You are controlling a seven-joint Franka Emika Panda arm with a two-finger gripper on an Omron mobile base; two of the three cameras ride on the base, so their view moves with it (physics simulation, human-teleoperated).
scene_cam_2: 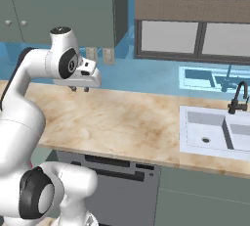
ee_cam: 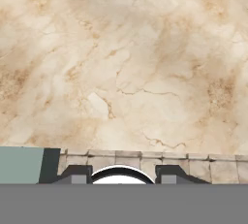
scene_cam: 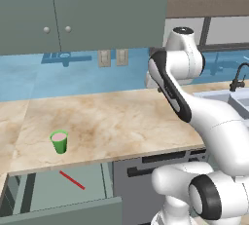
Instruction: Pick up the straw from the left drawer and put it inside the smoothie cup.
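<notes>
On the beige marble counter, near its front edge, sits the smoothie cup, and just below it the straw lies flat in the pulled-out left drawer. The gripper hangs above bare counter with fingers spread apart, holding nothing. Sink off right, blue backsplash behind.

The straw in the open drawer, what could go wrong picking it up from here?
The straw lies flat on the drawer floor just below the counter edge, so the descending gripper may hit that edge. It is thin and could slip. The cup stands near the edge and could be knocked.
</notes>
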